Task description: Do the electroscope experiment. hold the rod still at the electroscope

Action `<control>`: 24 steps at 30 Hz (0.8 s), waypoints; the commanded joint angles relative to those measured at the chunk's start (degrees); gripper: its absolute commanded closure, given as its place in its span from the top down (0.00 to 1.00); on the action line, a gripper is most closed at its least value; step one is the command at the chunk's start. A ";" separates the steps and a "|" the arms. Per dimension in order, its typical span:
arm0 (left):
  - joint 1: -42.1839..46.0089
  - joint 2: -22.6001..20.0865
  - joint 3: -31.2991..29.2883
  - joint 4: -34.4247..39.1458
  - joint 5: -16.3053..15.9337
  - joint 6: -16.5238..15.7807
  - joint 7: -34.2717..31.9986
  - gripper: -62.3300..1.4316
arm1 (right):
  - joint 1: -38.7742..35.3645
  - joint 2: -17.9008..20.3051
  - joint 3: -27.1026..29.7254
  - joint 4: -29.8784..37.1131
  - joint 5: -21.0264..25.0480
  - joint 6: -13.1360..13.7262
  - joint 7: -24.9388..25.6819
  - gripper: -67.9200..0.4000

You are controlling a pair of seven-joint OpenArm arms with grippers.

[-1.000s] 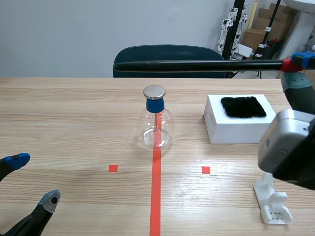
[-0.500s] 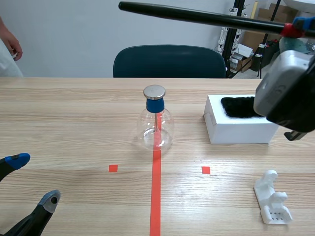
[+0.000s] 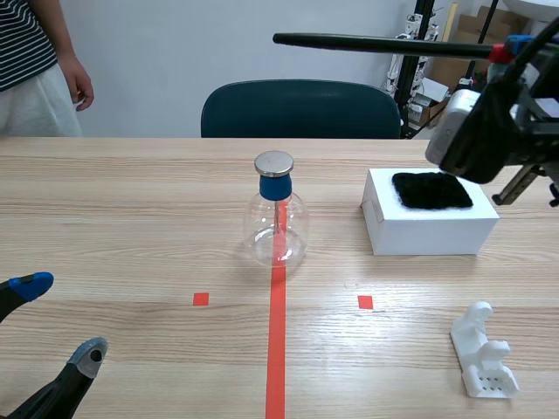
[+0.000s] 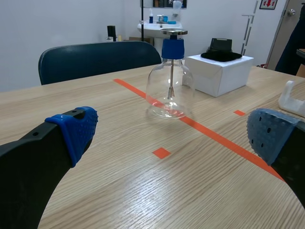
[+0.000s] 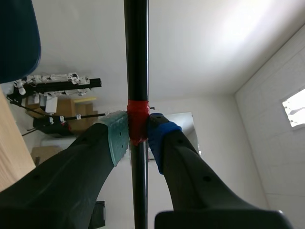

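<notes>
The electroscope (image 3: 278, 216) is a clear glass flask with a blue neck and a flat metal cap, standing on the red tape line at mid-table; the left wrist view shows the electroscope (image 4: 170, 78) ahead of my open fingers. A long black rod (image 3: 376, 42) with a red band runs level, high above the table, its free tip above the flask cap. My right gripper (image 3: 509, 50) is shut on the rod (image 5: 137, 62) at the red band. Low at the near left, my left gripper (image 3: 54, 319) stands open with nothing in it.
A white box (image 3: 426, 220) with a black cloth (image 3: 431, 189) on top sits right of the flask. A white plastic stand (image 3: 483, 351) lies near the front right. A dark chair (image 3: 301, 108) is behind the table, and a person (image 3: 37, 70) stands at the far left.
The right arm has moved back, keeping the rod at about the same height. A person has walked in at the far left.
</notes>
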 commanded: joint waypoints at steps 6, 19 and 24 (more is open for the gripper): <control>-0.17 -0.50 -0.15 1.09 -0.55 0.07 -1.01 1.00 | 11.98 1.29 -5.60 -6.64 -4.02 -0.90 -3.19 0.08; -0.17 -0.50 -0.15 1.09 -0.55 0.07 -1.01 1.00 | 21.79 3.06 -13.07 -15.41 -11.32 -0.85 -0.44 0.08; -0.17 -0.50 -0.15 1.09 -0.55 0.07 -1.01 1.00 | 21.77 2.78 -13.07 -16.79 -13.18 -0.85 1.03 0.08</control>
